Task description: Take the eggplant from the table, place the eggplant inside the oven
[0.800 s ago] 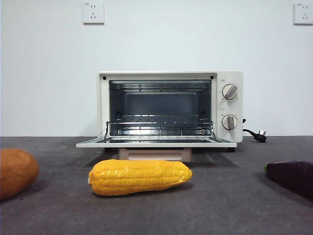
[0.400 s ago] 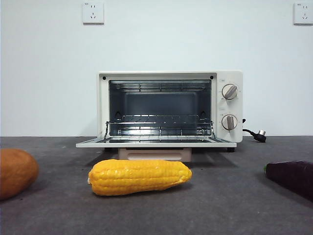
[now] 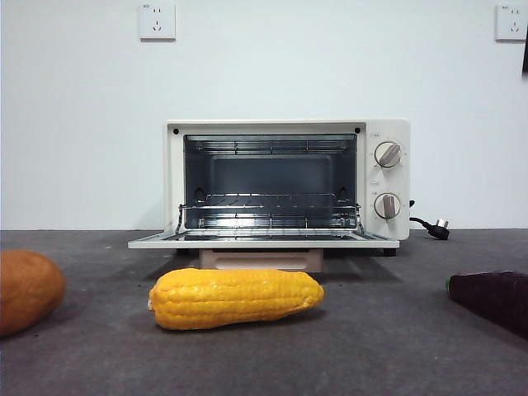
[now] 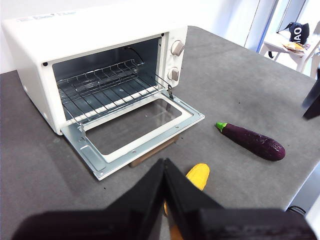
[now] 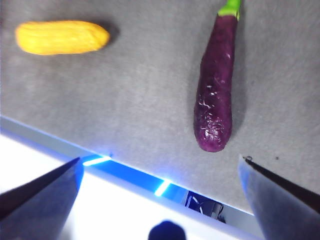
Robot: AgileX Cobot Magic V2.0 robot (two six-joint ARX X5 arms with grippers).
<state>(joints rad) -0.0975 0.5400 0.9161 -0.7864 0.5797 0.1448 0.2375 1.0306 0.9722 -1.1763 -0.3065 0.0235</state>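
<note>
The dark purple eggplant (image 5: 215,90) lies on the grey table (image 3: 388,330) with its green stem pointing away from my right gripper (image 5: 160,158). That gripper hangs open above the table's near edge, short of the eggplant and not touching it. In the front view the eggplant (image 3: 493,295) shows only partly at the right edge. The cream-white oven (image 3: 287,181) stands at the back with its door folded down and its wire rack bare. My left gripper (image 4: 164,162) is shut on nothing, high above the table in front of the oven (image 4: 100,65), with the eggplant (image 4: 250,141) off to one side.
A yellow corn cob (image 3: 235,298) lies in front of the oven door. An orange-brown vegetable (image 3: 29,290) sits at the left edge. The oven's power plug (image 3: 436,228) rests to the right of the oven. A black arm tip (image 3: 525,54) shows at the top right.
A black arm tip has come into the front view at the top right edge. The eggplant, corn and oven have not moved.
</note>
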